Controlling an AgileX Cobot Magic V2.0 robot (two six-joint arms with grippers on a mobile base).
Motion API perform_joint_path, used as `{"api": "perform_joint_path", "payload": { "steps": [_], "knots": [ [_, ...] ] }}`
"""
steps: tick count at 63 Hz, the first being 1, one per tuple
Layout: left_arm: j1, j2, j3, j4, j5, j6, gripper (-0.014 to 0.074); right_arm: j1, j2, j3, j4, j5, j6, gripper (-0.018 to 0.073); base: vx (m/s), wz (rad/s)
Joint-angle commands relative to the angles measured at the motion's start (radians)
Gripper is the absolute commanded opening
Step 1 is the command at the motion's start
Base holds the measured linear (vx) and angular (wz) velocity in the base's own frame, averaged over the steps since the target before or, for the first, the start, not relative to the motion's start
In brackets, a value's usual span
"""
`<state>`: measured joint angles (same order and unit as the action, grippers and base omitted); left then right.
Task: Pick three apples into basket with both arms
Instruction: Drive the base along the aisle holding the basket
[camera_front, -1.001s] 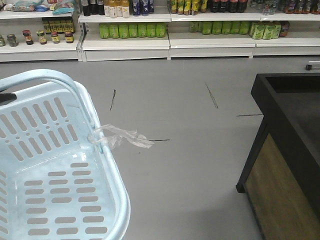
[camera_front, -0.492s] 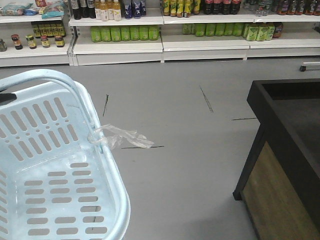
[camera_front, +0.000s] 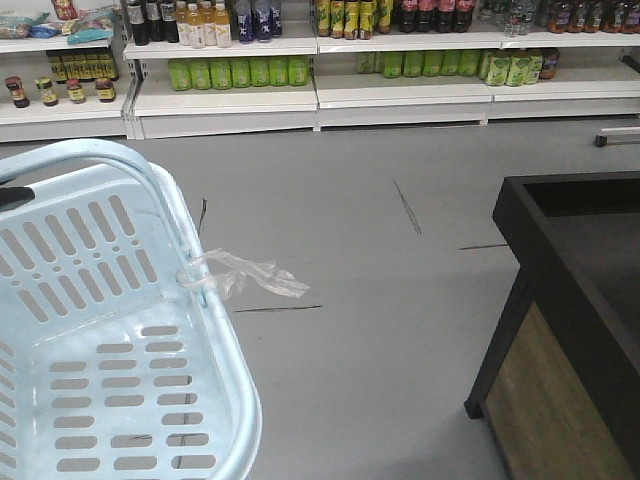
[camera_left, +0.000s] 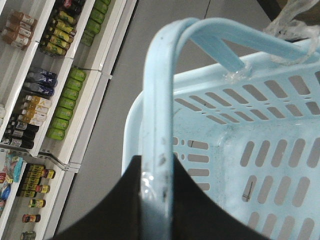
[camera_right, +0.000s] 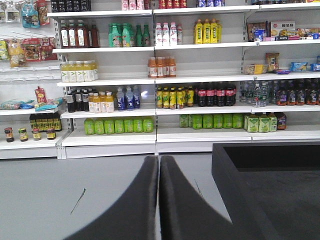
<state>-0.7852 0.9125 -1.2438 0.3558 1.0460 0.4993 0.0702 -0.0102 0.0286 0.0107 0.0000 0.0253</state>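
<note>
Left side: the basket blocks you from the bottom edge up to its hoop handle, which arches over the mouth. You can get in only from above, on either side of the hoop. A plastic scrap trails off the rim into the middle lane. Right side: the black counter blocks you, its corner jutting out. Between the two you have a wide lane of bare floor back to the shelves. Left gripper is clamped around the handle.
</note>
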Motion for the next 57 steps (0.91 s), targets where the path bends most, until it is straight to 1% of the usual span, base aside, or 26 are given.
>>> {"api": "perform_joint_path", "payload": {
  "steps": [1,57],
  "knots": [
    [-0.003,-0.014,-0.033,0.019,-0.077,-0.013,-0.0006,0.001,-0.008,0.014,-0.003,-0.073,-0.007,-0.0009,0.12,0.0],
    [-0.003,-0.014,-0.033,0.019,-0.077,-0.013,-0.0006,0.001,-0.008,0.014,-0.003,-0.073,-0.007,-0.0009,0.11,0.05]
  ]
}}
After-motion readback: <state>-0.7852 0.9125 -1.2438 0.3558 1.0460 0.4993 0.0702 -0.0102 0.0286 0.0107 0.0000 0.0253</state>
